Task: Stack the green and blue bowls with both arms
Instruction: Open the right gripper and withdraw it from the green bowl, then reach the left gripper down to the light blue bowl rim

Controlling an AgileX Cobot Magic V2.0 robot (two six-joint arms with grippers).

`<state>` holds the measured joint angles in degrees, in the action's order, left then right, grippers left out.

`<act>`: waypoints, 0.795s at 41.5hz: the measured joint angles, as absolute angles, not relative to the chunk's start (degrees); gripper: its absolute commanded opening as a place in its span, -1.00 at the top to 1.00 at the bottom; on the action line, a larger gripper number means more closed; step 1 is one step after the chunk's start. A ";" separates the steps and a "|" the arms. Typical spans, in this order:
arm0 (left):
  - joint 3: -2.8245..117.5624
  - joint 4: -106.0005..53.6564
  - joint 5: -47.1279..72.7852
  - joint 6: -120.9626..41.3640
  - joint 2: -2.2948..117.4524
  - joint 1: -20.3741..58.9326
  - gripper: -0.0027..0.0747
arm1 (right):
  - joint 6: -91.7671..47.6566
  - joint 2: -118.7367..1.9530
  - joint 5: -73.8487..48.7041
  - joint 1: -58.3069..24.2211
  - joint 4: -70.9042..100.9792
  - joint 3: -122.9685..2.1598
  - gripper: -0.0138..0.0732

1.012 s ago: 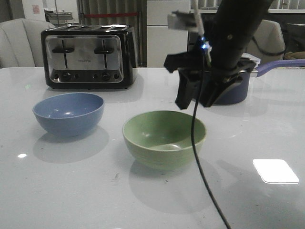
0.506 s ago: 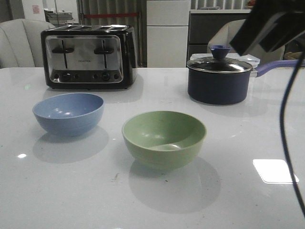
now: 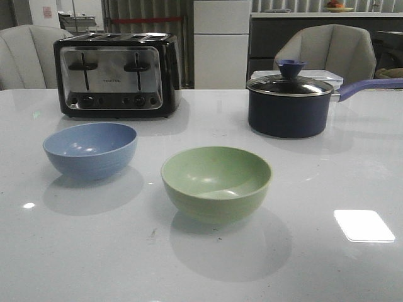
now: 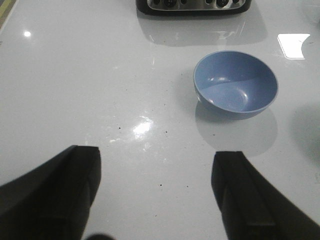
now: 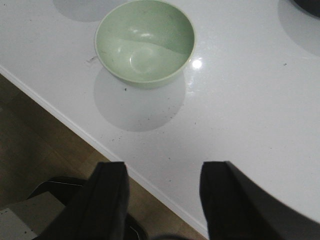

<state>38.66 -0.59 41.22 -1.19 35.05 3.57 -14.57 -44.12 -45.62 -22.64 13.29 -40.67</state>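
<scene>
Sitting upright on the glossy white tabletop [image 3: 327, 170], the two bowls are apart and not stacked. From the front, the round, matte, pale sage-green bowl [image 3: 216, 183] stands just below the middle of the table, and the round, matte, dusty light-blue bowl [image 3: 90, 150] lies at about ten o'clock from it, with bare table between them. Both are empty, mouths up, each casting a soft shadow toward the near edge.

At about twelve o'clock from the blue bowl stands a black and chrome four-slot toaster [image 3: 117, 75]. At about one o'clock from the green bowl stands a dark navy saucepan [image 3: 289, 113] with its glass lid on; its purple handle [image 3: 371, 85] reaches toward three o'clock.

No arm shows in the front view. The left wrist camera looks down on the blue bowl [image 4: 235, 84], with the left gripper [image 4: 156, 192] well short of it, its black fingers [image 4: 70, 192] spread wide and nothing between them. The toaster's front [image 4: 194, 5] sits just beyond the bowl.

The right wrist camera shows the green bowl [image 5: 145, 42] near the table's edge [image 5: 105, 146], and the right gripper [image 5: 162, 200] hangs out past that edge over brown flooring [image 5: 35, 150], its jaws likewise parted and empty, well apart from the bowl.
</scene>
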 measured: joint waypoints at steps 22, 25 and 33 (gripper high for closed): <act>45.93 -0.68 44.55 -4.32 47.52 7.44 -0.43 | -14.66 -40.63 -46.70 -22.64 13.26 -40.25 -0.34; 48.20 -0.82 44.69 -4.32 52.28 8.74 -0.43 | -14.66 -40.63 -46.70 -22.64 13.26 -40.25 -0.34; 54.70 -2.44 44.03 -4.45 66.78 11.48 -0.43 | -14.66 -40.63 -46.70 -22.64 13.26 -40.25 -0.34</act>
